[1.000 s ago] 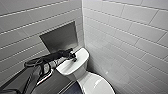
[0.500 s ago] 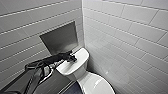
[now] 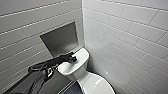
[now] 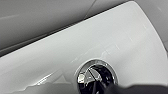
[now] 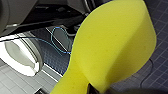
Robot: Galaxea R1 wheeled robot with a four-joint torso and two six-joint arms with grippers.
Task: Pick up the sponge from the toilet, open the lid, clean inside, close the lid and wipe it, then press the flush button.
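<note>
Hidden or unclear: in the head view the left end effector (image 3: pixel 73 59) covers the middle of the tank top, so the flush button cannot be seen there. Whether this end effector is wide or narrow cannot be told. The lid (image 3: pixel 97 85) lies down over the bowl and is cut off by the frame at 6 o'clock. In the right wrist view a white rounded shape (image 5: pixel 17 58) beside the dark floor (image 5: pixel 160 15) cannot be identified; a thin blue cable (image 5: pixel 58 40) loops near it.

Change: against a second ago the left end effector has come down slightly onto the tank cover (image 4: pixel 75 45); the camera has not shifted.

Position and axis: the toilet (image 3: pixel 82 75) stands in the corner of the tiled wall (image 3: pixel 125 37). Its tank runs from 8 to 2 o'clock, and the bowl extends toward 5 o'clock. A grey wall panel (image 3: pixel 60 38) sits at 11 o'clock from the tank. The flush button (image 4: pixel 96 75), chrome-ringed, lies close under the left wrist camera. The sponge (image 5: pixel 112 45) is held in the right end effector (image 5: pixel 92 89), pinched narrow at the gripped end. Its long axis runs away from the grip, broad rounded end outermost, above the floor
</note>
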